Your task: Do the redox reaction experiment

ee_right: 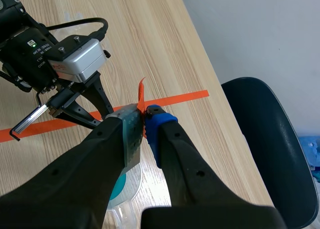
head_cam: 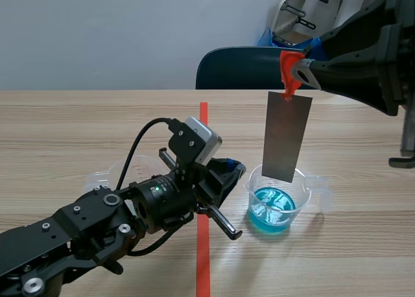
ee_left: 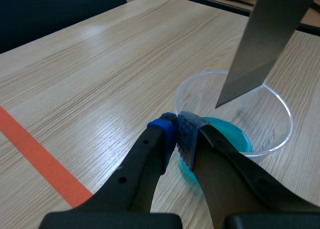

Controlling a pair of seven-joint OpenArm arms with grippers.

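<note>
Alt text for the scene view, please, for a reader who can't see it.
The right gripper holds an orange tab from which a grey metal strip hangs over a clear beaker of blue liquid on a wooden table. The left gripper is shut on nothing, just beside the beaker.

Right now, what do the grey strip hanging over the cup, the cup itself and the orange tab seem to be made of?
The grey strip: probably sheet metal; thin, flat, dull brushed sheen, straight cut edges.
The measuring cup: clear plastic most likely; see-through wall, printed marks, moulded side tab; glass not excluded.
The orange tab: looks like soft, crumpled tape or fabric; uniform bright colour.
</note>
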